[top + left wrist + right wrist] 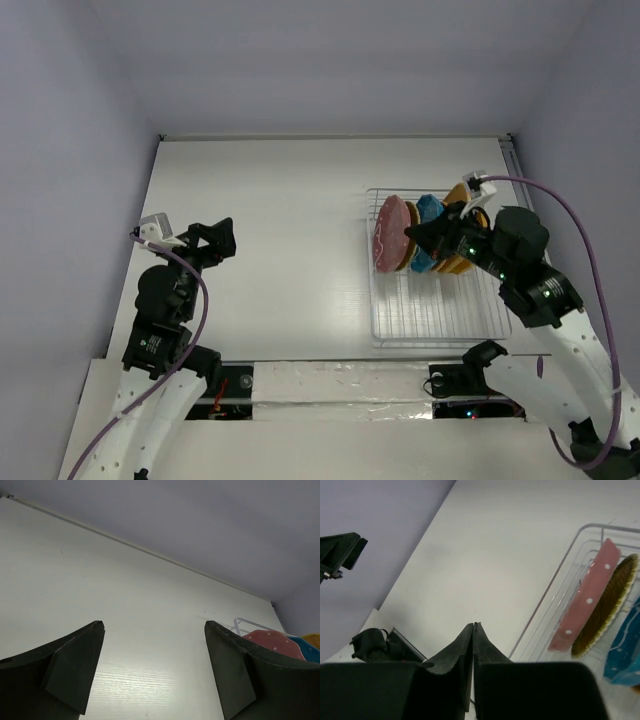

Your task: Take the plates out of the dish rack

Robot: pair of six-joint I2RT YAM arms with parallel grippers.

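- The right pincer [412, 232] [474, 626] has its two fingers pressed together with nothing between them.
- Just beside its tips, the pink plate [388, 237] [585, 605] stands on edge in the dish rack [440, 320] [555, 587], with the yellow woven plate [607, 605] directly behind it.
- Next outward come the teal plate [430, 212] [625, 650] and an orange plate [457, 266], partly hidden by the arm.
- I cannot tell whether the right pincer touches any plate.
- The left pincer [222, 240] [155, 625] is spread wide and empty above the bare worktop [280, 250], well apart from the rack, which lies off to its right.
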